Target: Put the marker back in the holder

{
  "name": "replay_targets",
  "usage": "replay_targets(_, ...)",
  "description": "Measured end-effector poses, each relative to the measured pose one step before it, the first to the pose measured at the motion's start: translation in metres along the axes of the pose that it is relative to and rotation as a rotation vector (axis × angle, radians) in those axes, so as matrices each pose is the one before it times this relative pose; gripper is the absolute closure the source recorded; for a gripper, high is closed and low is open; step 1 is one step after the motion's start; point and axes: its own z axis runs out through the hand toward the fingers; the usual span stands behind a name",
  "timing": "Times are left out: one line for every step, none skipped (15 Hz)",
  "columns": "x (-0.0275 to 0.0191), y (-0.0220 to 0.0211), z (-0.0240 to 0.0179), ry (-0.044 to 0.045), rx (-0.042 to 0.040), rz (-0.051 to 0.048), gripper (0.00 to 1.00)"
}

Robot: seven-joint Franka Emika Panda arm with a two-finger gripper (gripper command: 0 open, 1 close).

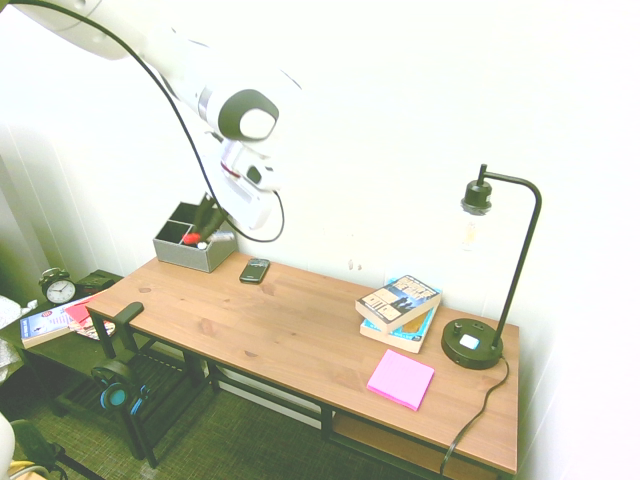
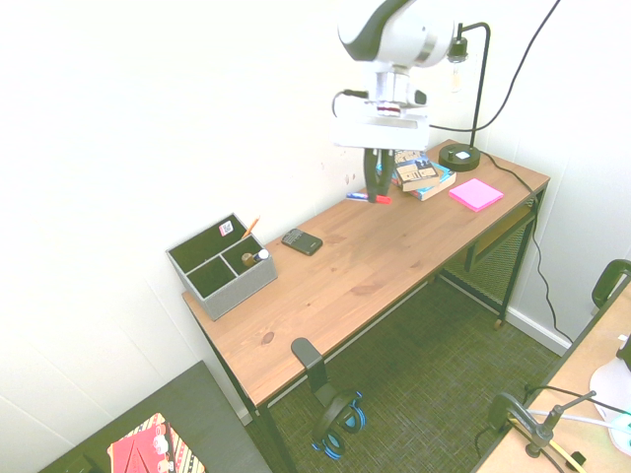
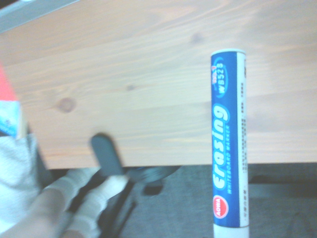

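marker [image 2: 368, 197], blue barrel, one red end, level, apparently gripped midway

The white jointed robot arm [image 2: 389, 39] reaches in from above, its wrist turned down at a slant so the black two-finger claw [image 2: 376, 187] hangs tilted over the long wooden table [image 2: 375, 266]. The fingers are closed on a slim blue-barrelled marker with one red end [image 2: 367, 197] (held crosswise, roughly level).

I see both exterior views washed out, walls blown white behind the gripper [image 2: 376, 187]; my wrist view is soft, blurring most below the marker [image 3: 229, 144].
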Motion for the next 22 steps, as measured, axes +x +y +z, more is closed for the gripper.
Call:
replay_targets(-0.01115,-0.01803,-0.00852,-0.04109,0.01919,0.03821,1.00)
replay_targets(-0.00356,-0.02017,0.00129,-0.03979,0.02049,0.05275,1.00)
replay_targets(-0.00070,-0.01983,0.01076,-0.03957,0.00839,0.05613,1.00)
replay_targets(-0.00145,-0.01885,0.01665,-0.03338,-0.00496,0.04676,1.00)
replay_targets(-0.00229,-0.01736,0.01833,-0.02587,-0.00584,0.03704,1.00)
replay_targets(-0.00404,-0.01400,0.01504,-0.01675,-0.00293,0.02473,1.00)
replay_targets(-0.00474,-0.01240,0.01214,-0.01072,0.00716,0.01732,1.00)
replay_targets(-0.00420,-0.01109,0.00866,-0.00811,0.01840,0.01419,1.00)
replay_targets(-0.00415,-0.00869,0.00675,-0.01215,0.01892,0.01043,1.00)
replay_targets(-0.00320,-0.00641,0.00594,-0.00623,0.01477,0.00806,1.00)
replay_targets(-0.00242,-0.00438,0.00688,-0.00252,0.01623,0.00317,1.00)
replay_targets(-0.00302,-0.00367,0.00924,-0.00382,0.01447,-0.00091,1.00)
replay_targets(-0.00234,-0.00254,0.00968,-0.00096,0.00704,0.00002,1.00)
replay_targets(-0.00151,-0.00226,0.01116,-0.00434,0.00374,0.00351,1.00)
replay_targets(-0.00128,-0.00161,0.01153,-0.00574,-0.00013,0.00186,1.00)
replay_targets(-0.00188,-0.00118,0.00964,-0.00483,0.00114,0.00085,1.00)
replay_targets(-0.00241,-0.00117,0.00888,-0.00526,0.00144,0.00124,1.00)
replay_targets(-0.00289,-0.00141,0.00867,-0.00468,0.00013,0.00207,1.00)
replay_targets(-0.00217,-0.00298,0.00707,-0.00315,0.00262,0.00205,1.00)
replay_targets(-0.00028,-0.00403,0.00660,-0.00238,0.00099,0.00217,1.00)
replay_targets(0.00154,-0.00458,0.00709,0.00026,0.00028,0.00216,1.00)
replay_targets(0.00472,-0.00478,0.00722,0.00171,-0.00228,0.00368,1.00)
